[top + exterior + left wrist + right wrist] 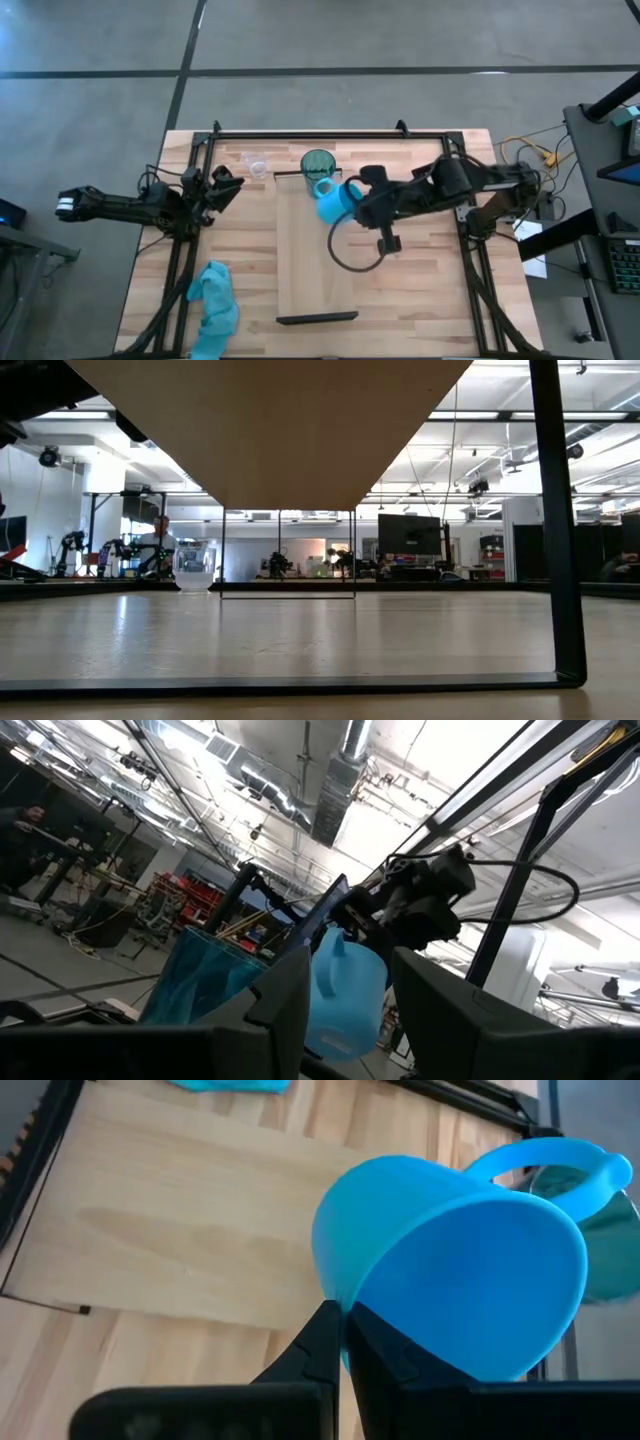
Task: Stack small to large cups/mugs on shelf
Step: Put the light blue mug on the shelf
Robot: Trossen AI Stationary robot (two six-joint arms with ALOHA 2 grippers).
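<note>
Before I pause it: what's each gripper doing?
Left gripper: open, empty, at the table's left edge.
Right gripper: shut on the blue mug over the shelf.

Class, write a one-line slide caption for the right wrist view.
Right gripper pinches the blue mug's rim, holding it tilted above the shelf.

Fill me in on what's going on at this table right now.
The right gripper is shut on the rim of the blue mug, holding it tilted above the wooden shelf beside the teal tumbler. The small clear cup stands on the tabletop off the shelf's far left corner. The left gripper waits at the table's left side, holding nothing. A light blue cloth lies near the front left.
</note>
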